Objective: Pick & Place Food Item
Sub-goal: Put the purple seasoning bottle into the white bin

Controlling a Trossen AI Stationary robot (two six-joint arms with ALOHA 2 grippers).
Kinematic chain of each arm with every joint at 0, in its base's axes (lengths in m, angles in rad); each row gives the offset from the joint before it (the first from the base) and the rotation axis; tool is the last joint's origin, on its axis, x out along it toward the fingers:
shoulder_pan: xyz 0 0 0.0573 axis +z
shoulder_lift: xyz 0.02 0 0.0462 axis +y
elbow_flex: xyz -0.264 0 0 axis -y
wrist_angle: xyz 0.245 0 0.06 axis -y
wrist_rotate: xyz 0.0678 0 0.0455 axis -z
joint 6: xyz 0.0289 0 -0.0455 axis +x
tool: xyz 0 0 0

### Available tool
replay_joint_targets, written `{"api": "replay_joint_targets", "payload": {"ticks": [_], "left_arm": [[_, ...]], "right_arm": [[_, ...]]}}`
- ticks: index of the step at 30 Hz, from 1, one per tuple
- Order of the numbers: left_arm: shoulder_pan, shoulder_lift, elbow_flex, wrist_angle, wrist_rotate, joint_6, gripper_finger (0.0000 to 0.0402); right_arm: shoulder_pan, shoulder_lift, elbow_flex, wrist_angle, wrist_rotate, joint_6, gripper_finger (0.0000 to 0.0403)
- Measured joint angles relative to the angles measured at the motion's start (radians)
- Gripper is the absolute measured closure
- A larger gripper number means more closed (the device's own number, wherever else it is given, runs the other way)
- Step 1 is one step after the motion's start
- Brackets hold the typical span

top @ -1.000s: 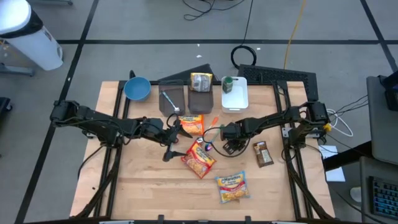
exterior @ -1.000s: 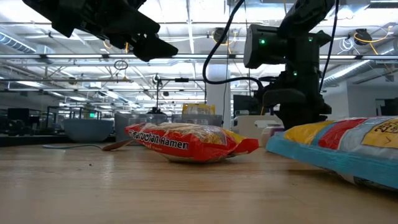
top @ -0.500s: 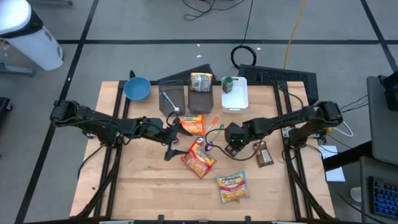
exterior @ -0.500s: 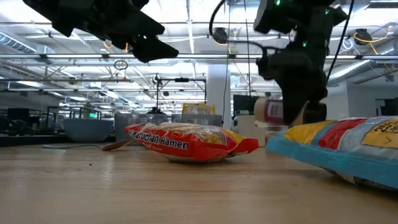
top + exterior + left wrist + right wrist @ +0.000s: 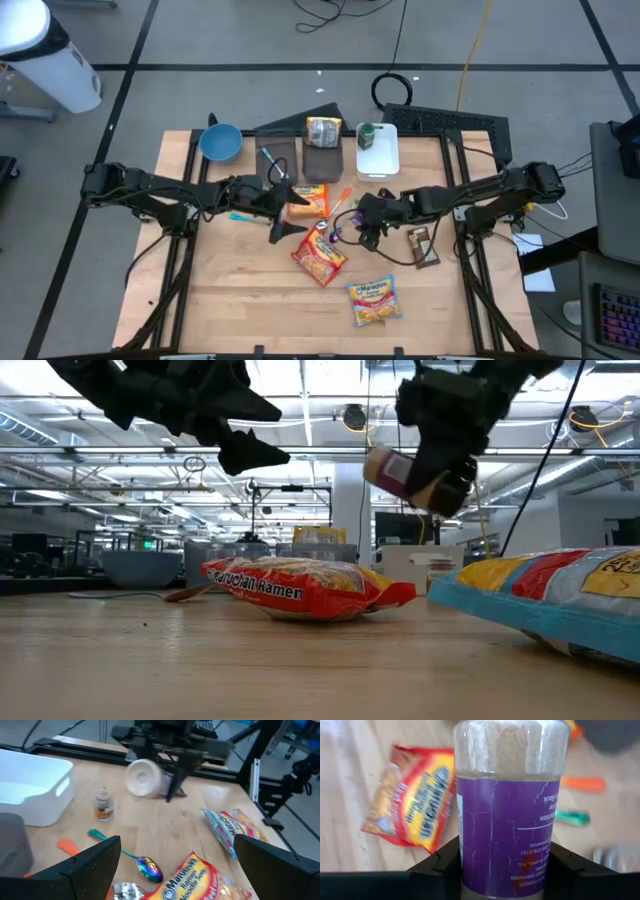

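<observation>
Right gripper (image 5: 440, 455) is clamped on a purple-labelled spice jar (image 5: 507, 805), carried tilted in the air so it clears the red ramen packet (image 5: 300, 588) lying below it. Left gripper (image 5: 283, 210) hovers nearby, fingers spread and holding nothing.

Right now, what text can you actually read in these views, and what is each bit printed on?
"Maruchan Ramen": red noodle packet lying on the table, low view.
"Maruchan" with "Ramen" below it: the same kind of red packet, left wrist view.
Purple label on the jar held in the right gripper: small print is there, only scraps such as "Back" and "POWDER" come through; the rest is too blurred.
Blue-edged packet: "Maruchan" can be read.
</observation>
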Motion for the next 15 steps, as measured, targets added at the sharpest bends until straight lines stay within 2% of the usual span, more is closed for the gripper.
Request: {"api": "replay_joint_targets", "payload": {"ticks": [6, 15], "left_arm": [[0.017, 0.052, 0.072, -0.001, 0.044, 0.011, 0.0005], [0.017, 0.265, 0.331, -0.147, 0.088, 0.100, 0.0005]], "right_arm": [[0.000, 0.027, 0.084, 0.010, 0.028, -0.158, 0.0226], [0.010, 0.049, 0.119, 0.013, 0.024, -0.254, 0.0226]]}}
